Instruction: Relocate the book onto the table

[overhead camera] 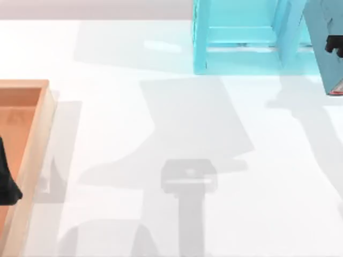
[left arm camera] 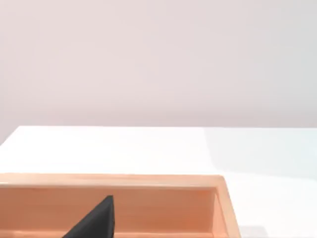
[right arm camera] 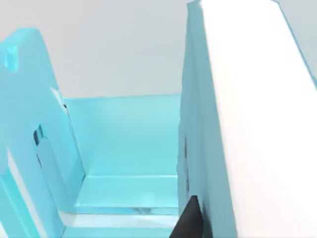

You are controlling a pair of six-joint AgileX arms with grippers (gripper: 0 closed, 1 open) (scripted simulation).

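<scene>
The book (overhead camera: 328, 51), cut off at the table's (overhead camera: 161, 134) far right edge beside the shelf (overhead camera: 241, 37), sits in the right gripper (overhead camera: 335, 45), whose grip I cannot tell.

A rendered simulation workspace: a plain white table (overhead camera: 161, 134) before a blank wall, a light blue shelf unit (overhead camera: 241, 37) at its far edge (a wooden tray (overhead camera: 32, 139) well left of it).

Right gripper (overhead camera: 334, 45) raised at far right; left gripper (overhead camera: 7, 184) parked left.
</scene>
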